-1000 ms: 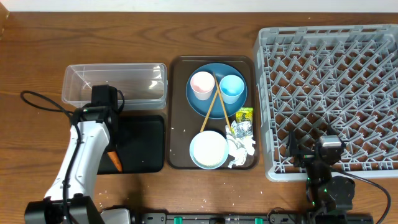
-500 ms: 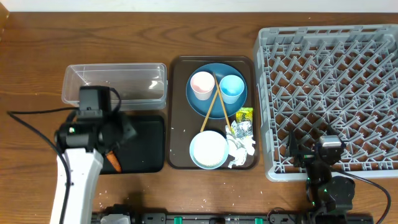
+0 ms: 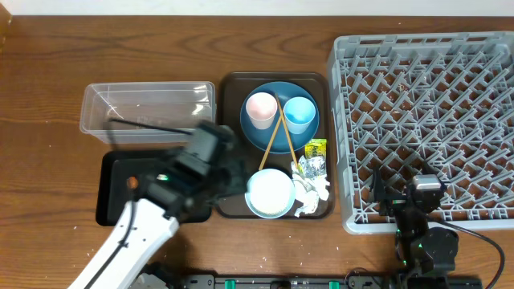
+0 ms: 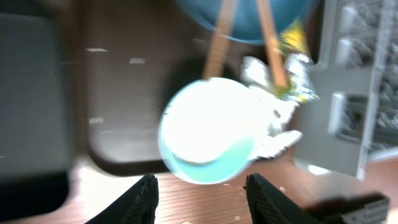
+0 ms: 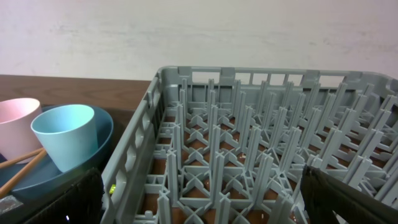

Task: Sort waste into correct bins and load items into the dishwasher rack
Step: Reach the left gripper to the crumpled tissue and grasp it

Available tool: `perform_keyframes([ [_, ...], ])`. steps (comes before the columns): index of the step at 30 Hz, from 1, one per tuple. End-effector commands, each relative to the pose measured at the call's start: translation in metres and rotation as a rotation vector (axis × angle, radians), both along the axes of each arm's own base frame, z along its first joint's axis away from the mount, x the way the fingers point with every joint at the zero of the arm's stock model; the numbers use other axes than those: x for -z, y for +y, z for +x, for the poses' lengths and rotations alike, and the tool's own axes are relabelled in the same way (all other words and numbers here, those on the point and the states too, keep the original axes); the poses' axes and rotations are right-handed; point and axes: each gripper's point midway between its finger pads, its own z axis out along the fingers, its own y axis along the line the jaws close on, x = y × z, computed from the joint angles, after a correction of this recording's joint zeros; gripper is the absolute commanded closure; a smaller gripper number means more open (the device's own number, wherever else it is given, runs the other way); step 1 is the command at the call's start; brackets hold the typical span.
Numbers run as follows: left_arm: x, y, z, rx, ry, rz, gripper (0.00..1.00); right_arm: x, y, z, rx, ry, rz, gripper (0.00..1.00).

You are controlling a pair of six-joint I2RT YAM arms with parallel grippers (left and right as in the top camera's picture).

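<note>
No readable text, number or brand is showing in any view. The yellow-green packet [image 3: 315,148] is looking like the only printed item, and whatever is on it is coming out too small and blurred to read.
</note>
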Motion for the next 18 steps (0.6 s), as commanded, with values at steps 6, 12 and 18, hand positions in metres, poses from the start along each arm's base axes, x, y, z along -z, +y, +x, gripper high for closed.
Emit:
perform_keyframes([
  [6,0.012,-0.085,-0.005,0.139,-0.061,-0.041,0.51,0.001,-0.002,0.000,0.008,0.003,-0.015,0.01],
  [12,0.044,-0.130,-0.015,0.241,-0.050,-0.036,0.51,0.001,-0.002,0.000,0.008,0.003,-0.015,0.01],
  [18,0.081,-0.144,-0.019,0.272,-0.002,0.015,0.51,0.001,-0.002,0.000,0.008,0.003,-0.015,0.02],
])
